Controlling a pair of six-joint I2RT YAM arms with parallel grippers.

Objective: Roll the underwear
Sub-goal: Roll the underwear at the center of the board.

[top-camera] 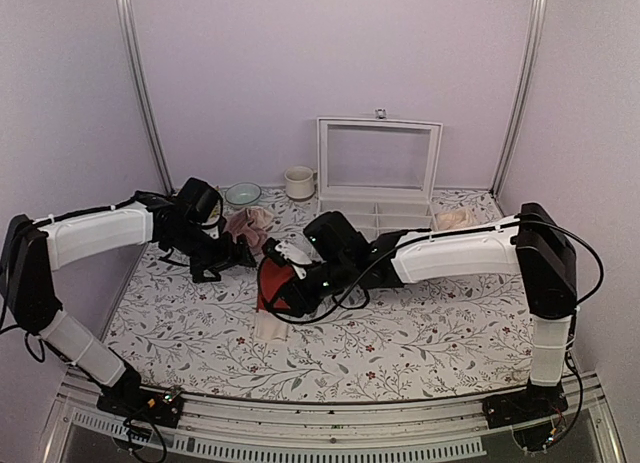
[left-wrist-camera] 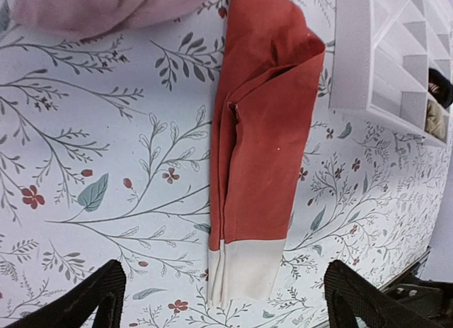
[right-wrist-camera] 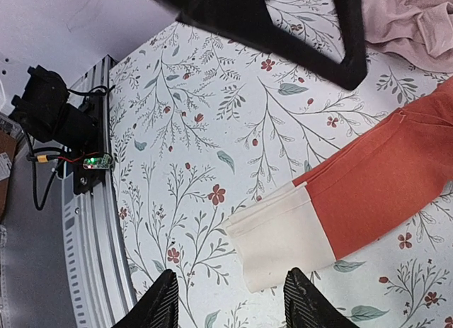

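Note:
The underwear (top-camera: 271,295) lies on the table folded into a long narrow strip, red-orange with the cream waistband at its near end. It fills the middle of the left wrist view (left-wrist-camera: 263,137) and the right side of the right wrist view (right-wrist-camera: 386,186). My left gripper (top-camera: 236,255) hovers left of the strip's far end, open and empty; the waistband end lies between its spread fingers (left-wrist-camera: 226,308). My right gripper (top-camera: 290,285) hovers over the strip, open and empty (right-wrist-camera: 233,308), with the waistband corner just ahead of its right finger.
A dusty-pink cloth (top-camera: 250,225) lies crumpled behind the strip (left-wrist-camera: 106,9) (right-wrist-camera: 414,23). A white compartment box (top-camera: 378,183) with raised lid stands at the back, a pale beige cloth (top-camera: 452,219) just right of it. A cup (top-camera: 298,183) and a bowl (top-camera: 241,193) stand by the wall.

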